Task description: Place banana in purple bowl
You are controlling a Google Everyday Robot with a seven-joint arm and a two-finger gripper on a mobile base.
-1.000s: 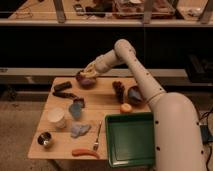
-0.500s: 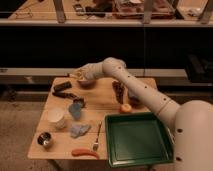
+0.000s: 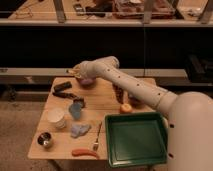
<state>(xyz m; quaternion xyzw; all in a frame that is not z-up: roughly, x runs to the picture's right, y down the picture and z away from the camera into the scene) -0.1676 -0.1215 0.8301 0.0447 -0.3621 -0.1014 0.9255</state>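
The purple bowl (image 3: 87, 82) stands at the back of the wooden table (image 3: 105, 102), partly hidden under my arm. My gripper (image 3: 75, 73) is at the bowl's upper left edge, just above the table's back left corner. A small pale-yellow banana (image 3: 71, 71) shows at the gripper's tip, and the gripper seems shut on it. The banana is held above and slightly left of the bowl, not inside it.
A green tray (image 3: 136, 138) fills the front right. An orange fruit (image 3: 126, 108) lies behind it. A black object (image 3: 62, 86), a white cup (image 3: 56, 117), a blue cloth (image 3: 79, 130), a metal cup (image 3: 45, 140), a fork (image 3: 96, 141) and an orange-red stick (image 3: 85, 152) lie on the left half.
My gripper with the banana has moved left, from over the bowl's right side to its left edge. The arm has stretched further across the table.
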